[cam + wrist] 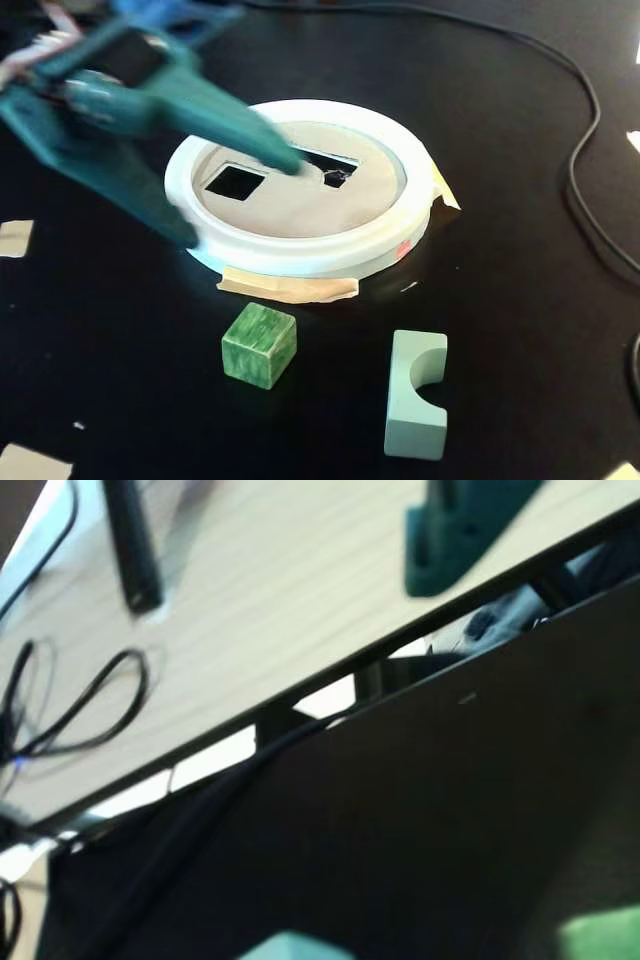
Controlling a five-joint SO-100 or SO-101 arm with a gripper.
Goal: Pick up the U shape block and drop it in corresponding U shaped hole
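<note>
The pale mint U shape block (415, 400) lies flat on the black mat at the front right, its notch facing right. The U shaped hole (335, 163) is in the tan disc (300, 215) inside a white ring (300, 258). My teal gripper (238, 198) is blurred, open and empty. It hovers over the disc's left side, with its upper fingertip (288, 160) at the hole's left end. The wrist view is blurred. It shows one teal finger (455, 540) at the top and a pale mint patch (290, 948) at the bottom edge.
A darker green cube (260, 345) sits left of the block. A square hole (235, 182) is in the disc's left half. Tape scraps (290, 288) lie on the mat, and a black cable (585, 190) runs along the right. In the wrist view a black post (135, 550) stands on the beige table.
</note>
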